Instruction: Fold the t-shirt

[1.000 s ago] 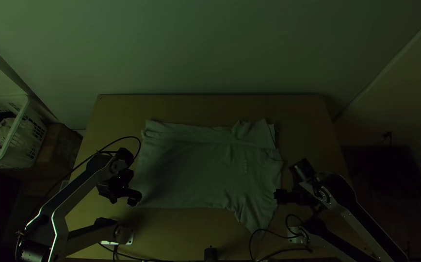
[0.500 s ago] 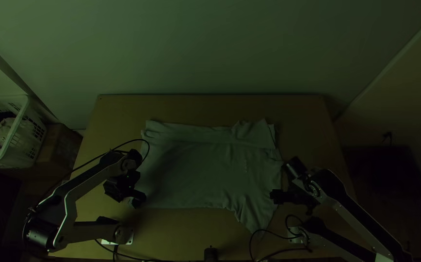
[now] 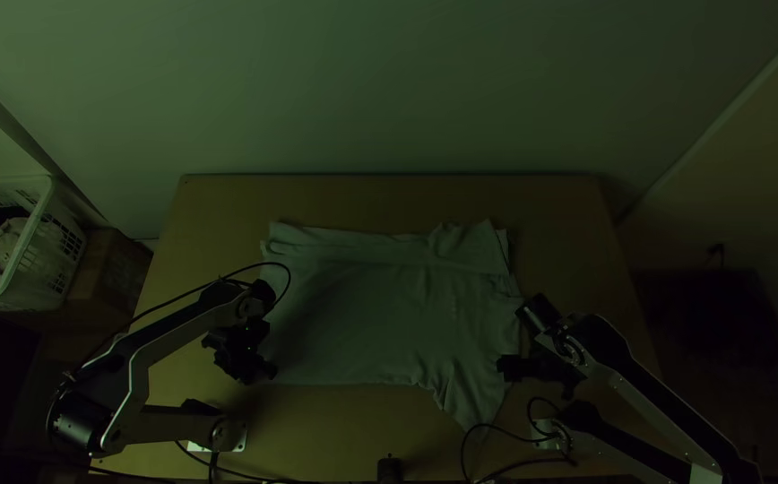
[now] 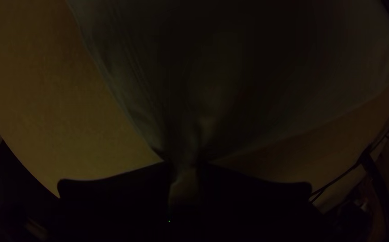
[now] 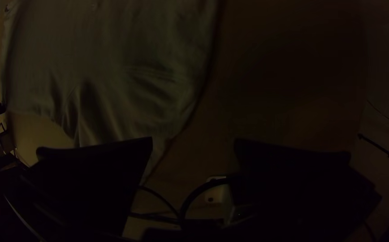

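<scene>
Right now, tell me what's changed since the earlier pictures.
In the top view, the left wide-fingered black hand has moved a little to the right, over the lower-left corner of the pale fabric t-shirt. Whether it has taken hold of the cloth, and if so when, I cannot tell. The right black hand has shifted slightly left, open. The shirt's main spread looks unchanged.

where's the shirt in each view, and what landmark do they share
Top view: shirt across the middle, far side folded in.
Left wrist view: shirt fans out from the left gripper, which is at its edge.
Right wrist view: shirt beyond one finger of the open right gripper.
Shared landmark: the table, bare wood beside the shirt.
</scene>
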